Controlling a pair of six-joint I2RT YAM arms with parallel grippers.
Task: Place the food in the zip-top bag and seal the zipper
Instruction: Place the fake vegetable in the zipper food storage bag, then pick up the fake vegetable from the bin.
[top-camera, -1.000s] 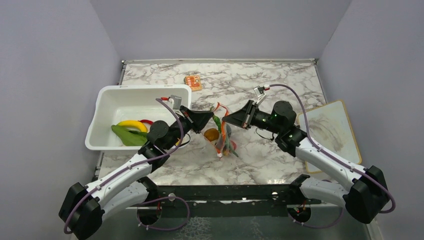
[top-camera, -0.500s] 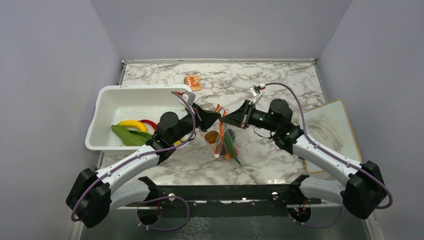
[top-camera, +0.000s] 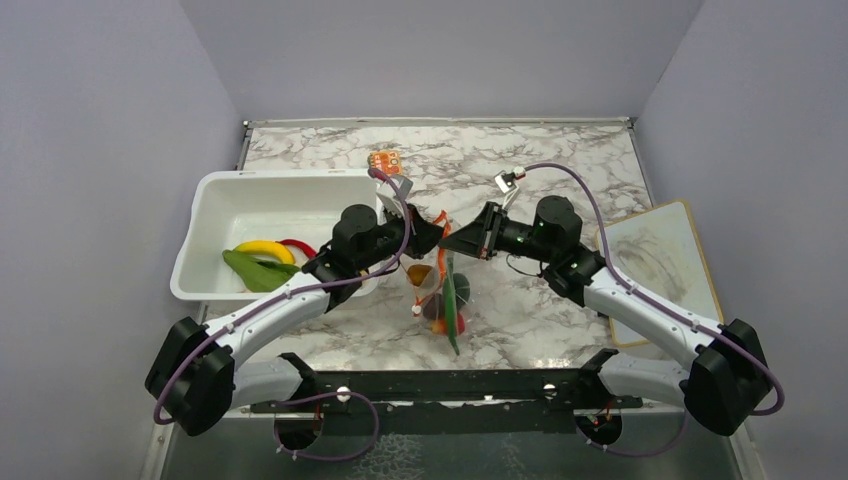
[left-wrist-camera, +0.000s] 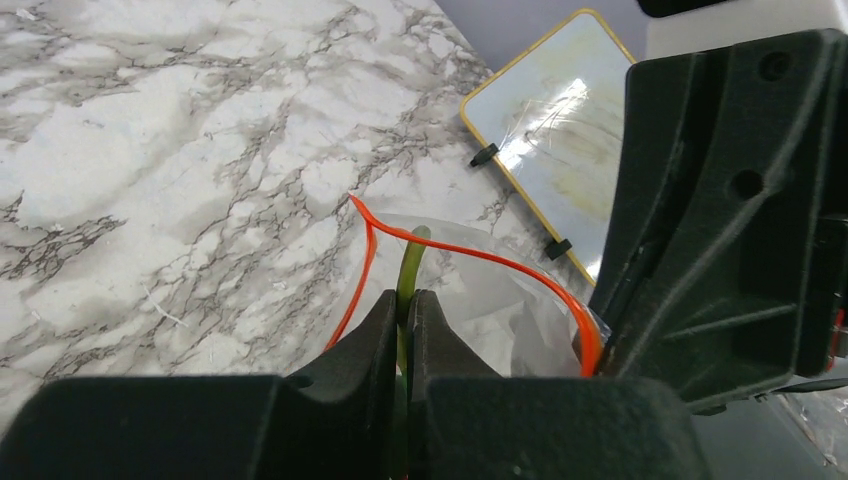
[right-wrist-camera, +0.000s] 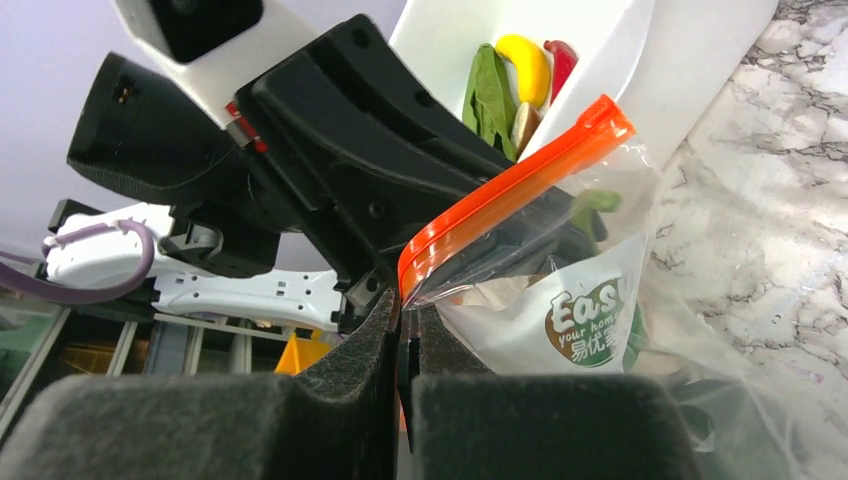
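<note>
1. The zip-top bag (top-camera: 437, 290) hangs by its mouth from the right gripper over the middle of the table (top-camera: 520, 310). Whether its bottom rests on the marble cannot be told.
2. The right gripper (right-wrist-camera: 400, 300) is clamped on one end of the orange-red zipper (right-wrist-camera: 510, 175), which anchors that corner so the floppy plastic does not collapse.
3. The left gripper (left-wrist-camera: 402, 295) is closed to a thin slit at the opposite side of the mouth. The slim end of a green chilli (top-camera: 451, 300) shows in that slit. It pinches the chilli there, not the bag's edge.
4. In the left wrist view the zipper bows into an open loop, so the mouth is not sealed.
5. Inside the bag are the green chilli, standing on end, a brown-orange lump (top-camera: 423, 272) and something red at the bottom.
6. A banana (top-camera: 264, 247), a red chilli (top-camera: 296, 243) and a flat green piece (top-camera: 255, 272) lie in the white tub (top-camera: 215, 215) on the left, so the filling looks unfinished.
7. The right gripper holds the bag up while the left lowers the chilli into it. Sealing would need the two strip halves pressed together along the mouth.
</note>
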